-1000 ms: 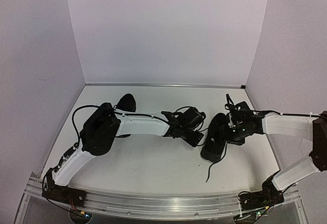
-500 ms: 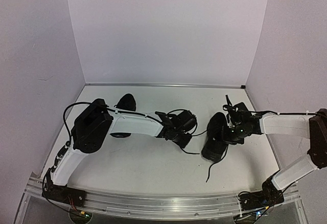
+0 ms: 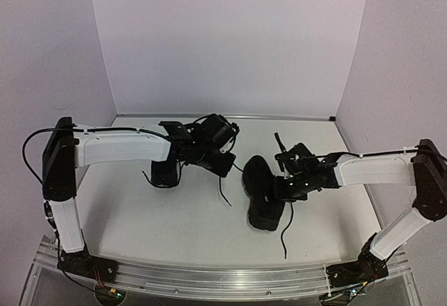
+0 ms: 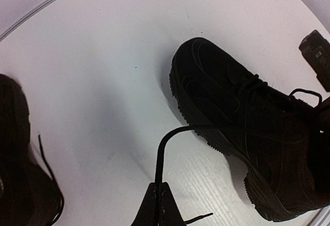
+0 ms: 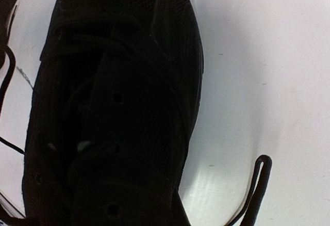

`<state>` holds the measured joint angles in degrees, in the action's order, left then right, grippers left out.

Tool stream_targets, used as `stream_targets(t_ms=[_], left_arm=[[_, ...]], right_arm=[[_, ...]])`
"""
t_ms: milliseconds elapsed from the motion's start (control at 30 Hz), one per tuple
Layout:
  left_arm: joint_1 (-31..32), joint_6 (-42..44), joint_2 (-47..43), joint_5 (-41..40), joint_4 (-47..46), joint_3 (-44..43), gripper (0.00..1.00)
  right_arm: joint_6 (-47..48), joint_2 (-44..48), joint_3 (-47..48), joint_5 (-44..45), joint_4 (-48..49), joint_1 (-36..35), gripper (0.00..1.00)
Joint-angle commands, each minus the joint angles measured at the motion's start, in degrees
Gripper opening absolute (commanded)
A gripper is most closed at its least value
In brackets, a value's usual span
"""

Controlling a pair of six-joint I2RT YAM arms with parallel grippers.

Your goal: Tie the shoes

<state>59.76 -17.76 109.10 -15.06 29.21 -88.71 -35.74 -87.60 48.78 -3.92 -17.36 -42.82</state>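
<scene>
Two black shoes lie on the white table. One shoe (image 3: 260, 198) sits at centre right, the other (image 3: 164, 172) partly under my left arm. In the left wrist view my left gripper (image 4: 159, 189) is shut on a thin black lace (image 4: 161, 154), which arcs up to the centre-right shoe (image 4: 242, 128). From above, the left gripper (image 3: 222, 165) hangs left of that shoe. My right gripper (image 3: 283, 184) presses against the shoe's top. In the right wrist view the dark shoe (image 5: 113, 107) hides the fingers and whatever they hold. A doubled lace (image 5: 258, 182) lies beside it.
Lilac walls close in the table at the back and both sides. A metal rail (image 3: 223, 278) runs along the near edge. A loose lace end (image 3: 284, 239) trails from the shoe toward the front.
Both grippers have closed. My left arm swung back and to the left, pulling the lace. The centre-right shoe slid left and my right arm followed it.
</scene>
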Motion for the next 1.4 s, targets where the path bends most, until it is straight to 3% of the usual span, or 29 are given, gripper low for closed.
stream_targets(t_ms=[0,267,367,567,733,967,1100,1367], left_arm=[[-0.5,-2.8,-8.3,1.9,5.5,6.2,0.00],[-2.1,-8.1,-18.4,7.0,4.8,17.7,0.00],[-4.1,-8.9,-20.6,8.8,4.2,20.1,0.00],[-8.6,-9.0,-20.6,13.6,0.8,23.0,0.00],[-8.7,-7.8,-15.9,15.2,-0.7,21.6,0.00],[-9.1,-7.7,-13.0,18.3,-1.2,20.3,0.00],[-9.1,-7.8,-12.4,18.1,0.0,20.6,0.01],[-9.1,-8.8,-13.5,20.5,-1.2,22.6,0.18]], right_arm=[[-9.2,-4.9,7.3,7.3,5.8,-8.1,0.00],[-20.0,-16.8,13.9,13.6,6.4,-18.9,0.00],[-19.8,-17.3,15.1,12.2,6.7,-19.8,0.15],[-17.4,-7.0,11.1,11.0,5.7,-19.7,0.26],[-16.8,-3.8,5.4,4.4,6.8,-19.7,0.33],[-11.6,7.9,1.8,3.4,6.9,-19.5,0.67],[-9.6,11.9,-2.4,1.4,5.7,-18.2,0.67],[-11.2,2.1,-3.8,-10.5,20.3,-18.4,0.70]])
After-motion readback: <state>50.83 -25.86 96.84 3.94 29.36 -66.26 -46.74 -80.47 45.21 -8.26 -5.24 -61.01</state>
